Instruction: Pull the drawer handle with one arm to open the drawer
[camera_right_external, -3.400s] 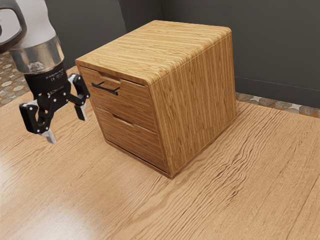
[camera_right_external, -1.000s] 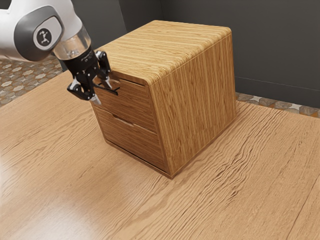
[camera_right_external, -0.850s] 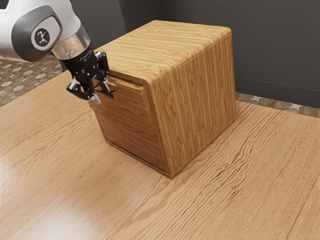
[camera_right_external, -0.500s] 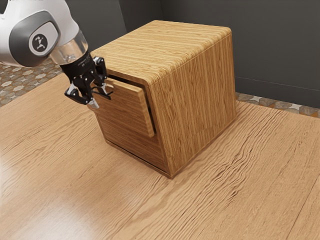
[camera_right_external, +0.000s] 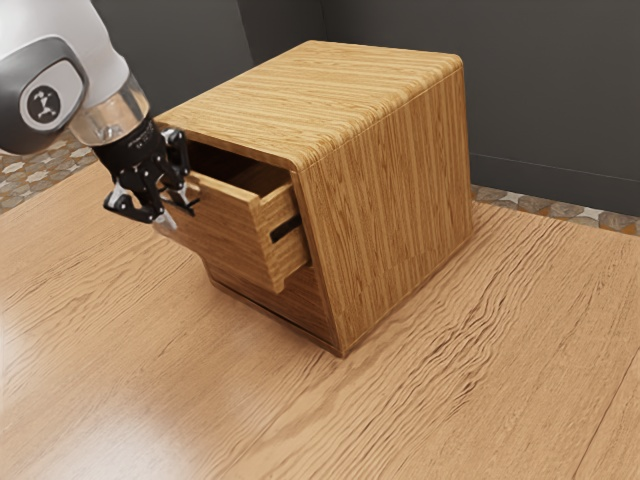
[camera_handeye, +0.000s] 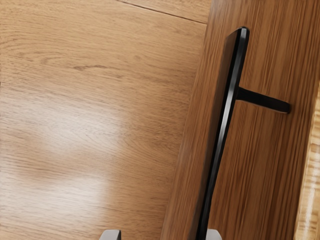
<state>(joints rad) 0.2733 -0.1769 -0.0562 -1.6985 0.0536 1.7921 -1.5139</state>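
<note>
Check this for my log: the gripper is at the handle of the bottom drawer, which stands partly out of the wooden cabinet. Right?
No: the exterior view shows it is the top drawer that stands partly out, gripper at its handle.

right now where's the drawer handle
The handle is the black bar on the front of the pulled-out top drawer, on the exterior view's left side of the cabinet, right by the gripper.

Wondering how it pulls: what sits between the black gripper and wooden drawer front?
A slim black bar handle, standing off the wooden drawer front, in the wrist view.
</note>
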